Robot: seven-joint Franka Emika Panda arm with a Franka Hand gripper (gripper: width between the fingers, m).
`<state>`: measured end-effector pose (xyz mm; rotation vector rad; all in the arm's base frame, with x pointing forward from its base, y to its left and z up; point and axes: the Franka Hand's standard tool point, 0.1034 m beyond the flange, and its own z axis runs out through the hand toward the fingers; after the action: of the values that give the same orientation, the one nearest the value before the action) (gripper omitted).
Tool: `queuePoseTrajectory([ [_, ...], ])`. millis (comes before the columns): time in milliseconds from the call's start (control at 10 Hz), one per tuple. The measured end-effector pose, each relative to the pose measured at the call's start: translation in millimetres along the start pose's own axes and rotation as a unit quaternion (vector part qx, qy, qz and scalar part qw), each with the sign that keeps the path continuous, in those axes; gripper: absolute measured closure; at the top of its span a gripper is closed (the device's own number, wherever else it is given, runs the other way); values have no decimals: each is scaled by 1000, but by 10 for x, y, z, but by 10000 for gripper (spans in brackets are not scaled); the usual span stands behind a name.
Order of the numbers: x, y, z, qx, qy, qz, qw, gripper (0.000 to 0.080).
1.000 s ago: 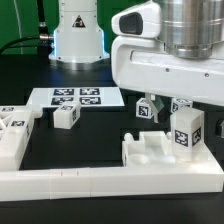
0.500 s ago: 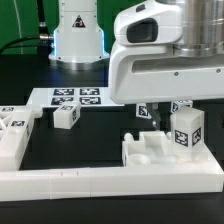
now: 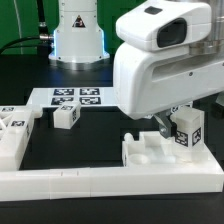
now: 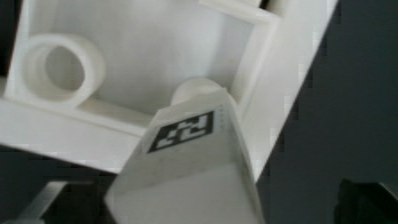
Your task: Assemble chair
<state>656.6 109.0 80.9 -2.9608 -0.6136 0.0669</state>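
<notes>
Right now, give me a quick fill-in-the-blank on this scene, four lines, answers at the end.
1. The small cube lies to the exterior view's ___ of the notched block.
2. The upright tagged block stands at the exterior view's ___ end of the notched block.
3. In the wrist view, the white part beyond the tagged piece has a ___ hole.
4. The table under the marker board is ___ in colour.
Answers: left; right; round; black.
</notes>
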Motion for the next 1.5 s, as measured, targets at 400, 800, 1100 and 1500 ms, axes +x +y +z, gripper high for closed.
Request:
queuePoseTrajectory([
  [400,-6,16,5,0,0,-32,999,373],
  [800,-11,15,8,3,0,40,999,510],
  [1100,-20,33,11,7,-1,252,968,510],
  [1500,-29,42,11,5,-8,410,912,508],
])
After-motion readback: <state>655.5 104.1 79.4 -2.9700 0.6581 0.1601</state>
